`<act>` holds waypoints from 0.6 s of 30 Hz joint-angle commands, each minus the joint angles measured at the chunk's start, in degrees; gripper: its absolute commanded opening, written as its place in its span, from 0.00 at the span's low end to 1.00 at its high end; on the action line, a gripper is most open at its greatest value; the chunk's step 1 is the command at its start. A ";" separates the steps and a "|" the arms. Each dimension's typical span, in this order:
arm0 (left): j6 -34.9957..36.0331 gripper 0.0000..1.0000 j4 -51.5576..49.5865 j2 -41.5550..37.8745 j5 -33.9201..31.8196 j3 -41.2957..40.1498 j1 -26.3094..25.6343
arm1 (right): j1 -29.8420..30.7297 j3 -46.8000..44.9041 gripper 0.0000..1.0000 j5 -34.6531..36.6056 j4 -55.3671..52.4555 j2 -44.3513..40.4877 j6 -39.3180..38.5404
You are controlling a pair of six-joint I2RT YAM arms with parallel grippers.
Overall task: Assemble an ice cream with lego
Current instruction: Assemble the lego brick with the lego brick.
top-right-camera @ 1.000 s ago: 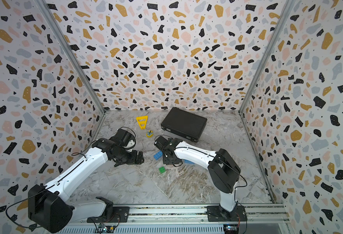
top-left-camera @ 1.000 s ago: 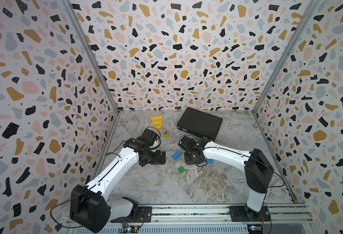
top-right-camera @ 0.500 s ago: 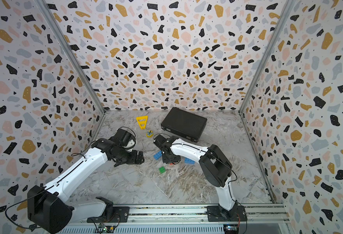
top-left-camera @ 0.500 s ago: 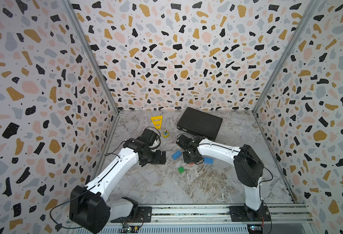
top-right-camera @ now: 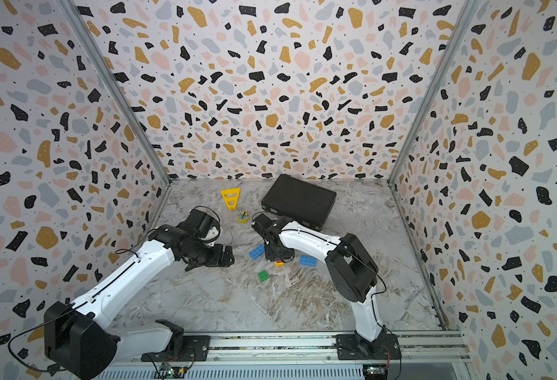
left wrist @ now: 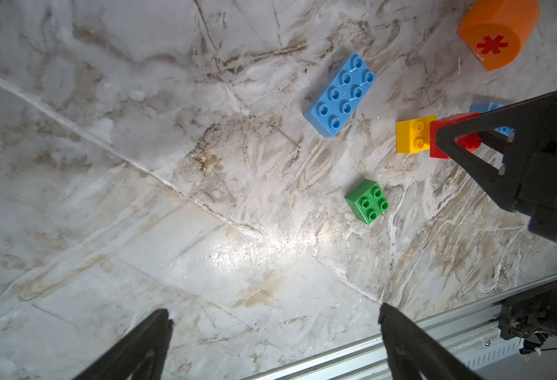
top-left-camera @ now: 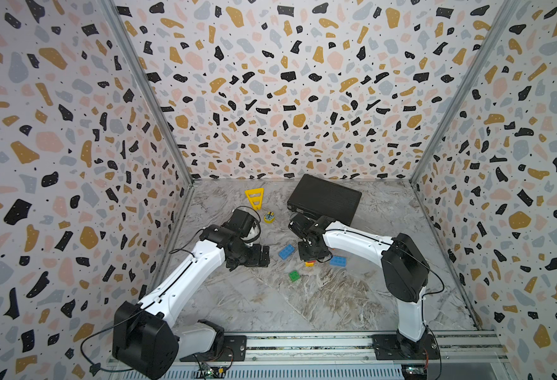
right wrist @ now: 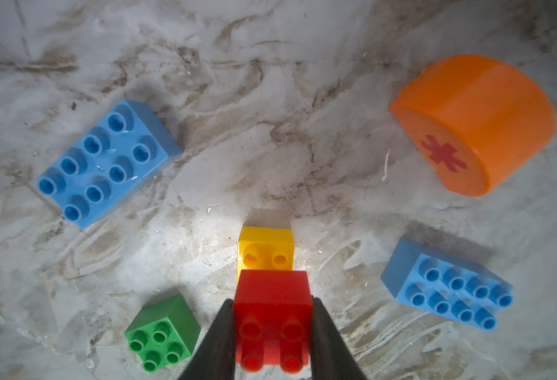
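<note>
Pinching studded red brick point(right wrist: 272, 296), seemingly overlapping yellow brick point(right wrist: 265, 245).

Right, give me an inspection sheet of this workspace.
Surface: marbled tabletop, brown streaks.
Job's things: red brick gripped, overlapping yellow brick; green brick, two blue bricks, orange half-round loose, apart.
Clutter: yellow slotted triangle, small yellow round piece, black case at the back.
Hands: left hand open, empty; right hand shut on red brick.
Cables: black leads looping off both arms.
Surroundings: terrazzo-print walls, metal rail in front.
</note>
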 commanded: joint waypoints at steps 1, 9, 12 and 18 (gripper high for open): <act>1.01 1.00 0.28 -0.52 -0.27 -0.51 -0.11 | -0.18 1.54 0.25 -0.72 -1.69 -0.38 -0.72; 1.12 1.00 0.21 -0.60 -0.35 -0.59 -0.11 | -0.35 2.19 0.24 -1.12 -1.35 1.09 -0.98; 1.11 1.00 0.20 -0.66 -0.44 -0.68 -0.15 | -0.52 2.16 0.24 -0.86 -1.36 1.42 -0.98; 1.17 1.00 0.12 -0.62 -0.53 -0.62 -0.11 | -0.96 2.43 0.24 -0.77 -0.89 2.03 -1.02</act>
